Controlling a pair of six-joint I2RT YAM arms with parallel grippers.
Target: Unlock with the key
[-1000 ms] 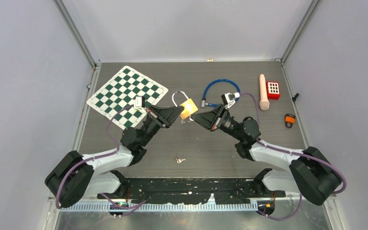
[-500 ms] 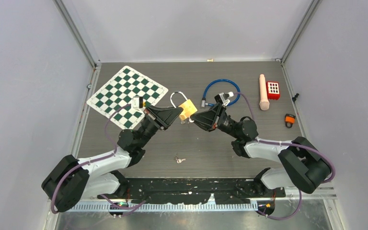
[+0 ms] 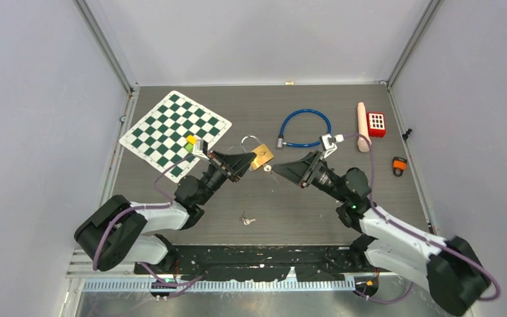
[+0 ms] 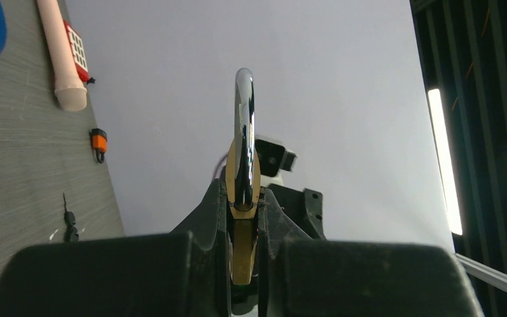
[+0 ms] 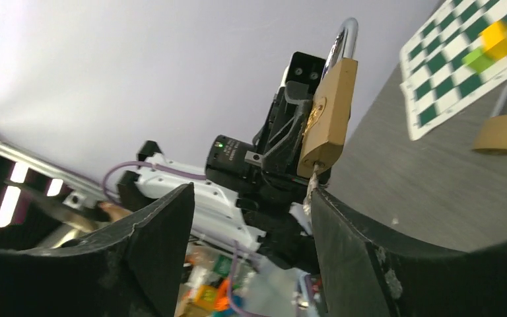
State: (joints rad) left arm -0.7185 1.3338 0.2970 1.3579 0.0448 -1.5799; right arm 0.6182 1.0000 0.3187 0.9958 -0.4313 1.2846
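My left gripper (image 3: 243,160) is shut on a brass padlock (image 3: 262,157), held above the table with its steel shackle (image 4: 243,112) sticking out past the fingers. In the left wrist view the padlock (image 4: 243,218) is clamped edge-on between the two pads. A small silver key (image 5: 313,177) projects from the padlock's (image 5: 327,119) underside. My right gripper (image 3: 279,170) is just right of the key, and in its own view it (image 5: 251,191) stands open with nothing between the fingers. One fingertip (image 5: 317,198) is right beside the key.
A green-and-white chessboard (image 3: 171,125) lies back left, with yellow and green blocks (image 3: 190,140) on it. A second brass padlock (image 5: 505,132) lies on the table near it. There is also a blue cable loop (image 3: 305,127), a beige cylinder (image 3: 363,122), a red keypad block (image 3: 376,123), an orange item (image 3: 399,165) and spare keys (image 3: 246,219).
My right gripper has opened off the key and drawn back to the right. The left gripper, still shut on the padlock, has come down a little.
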